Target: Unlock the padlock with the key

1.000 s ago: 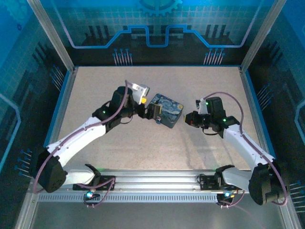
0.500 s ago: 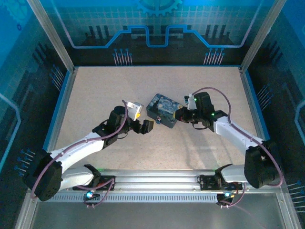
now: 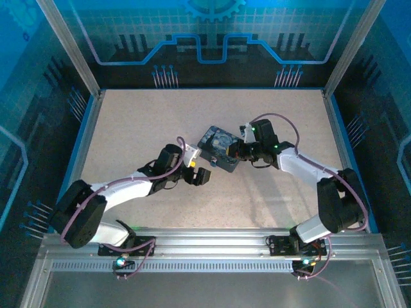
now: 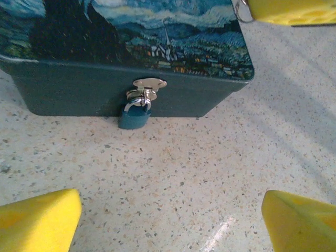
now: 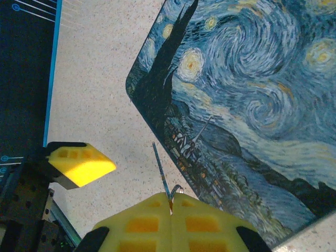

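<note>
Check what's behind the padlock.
The dark front wall of the tin, where the padlock hangs from a silvery hasp. The wall patch directly behind the padlock body is covered.

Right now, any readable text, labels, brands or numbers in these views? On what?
No text can be read anywhere.
The tin lid has a painted night-sky picture, no words.
The padlock has a plain blue body with no legible marking.
The key is too thin to show any stamp.
The back wall has blue line graphics and a gear shape, no lettering.
</note>
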Motion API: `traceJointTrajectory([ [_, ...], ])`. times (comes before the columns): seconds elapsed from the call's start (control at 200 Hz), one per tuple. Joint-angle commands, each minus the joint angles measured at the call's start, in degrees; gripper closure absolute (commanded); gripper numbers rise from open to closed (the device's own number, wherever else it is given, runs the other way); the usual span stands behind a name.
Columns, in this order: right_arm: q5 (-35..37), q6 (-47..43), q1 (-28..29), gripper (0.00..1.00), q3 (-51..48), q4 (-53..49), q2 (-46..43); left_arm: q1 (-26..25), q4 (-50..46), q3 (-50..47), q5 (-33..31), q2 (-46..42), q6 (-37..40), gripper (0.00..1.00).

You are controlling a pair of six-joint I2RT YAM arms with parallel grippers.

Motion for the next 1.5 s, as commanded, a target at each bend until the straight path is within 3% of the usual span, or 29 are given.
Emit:
traceJointTrajectory([
  [0.0,0.3,0.2,0.9,1.00,2.2,0.9,2.8,0.5,4.7,1.6,3.5,3.0,2.0,0.12],
  [0.42,2.4,-0.7,0.6,1.00,5.4,-2.5,8.6,1.7,18.5,3.2,5.4,16.0,-1.7,0.16],
  [0.705,3.4,-1.0,0.6,1.00,4.4,-3.3,9.4,1.7,21.5,4.3,5.7,20.3,-2.8,0.19],
  [1.17,2.8,-1.0,0.6,1.00,4.0,-3.0,9.6,1.6,22.3,7.4,8.3,25.4,-5.0,0.32],
  [1.496,2.8,-1.2,0.7,1.00,3.8,-2.8,9.3,1.6,22.6,8.3,4.8,26.4,-4.0,0.33],
])
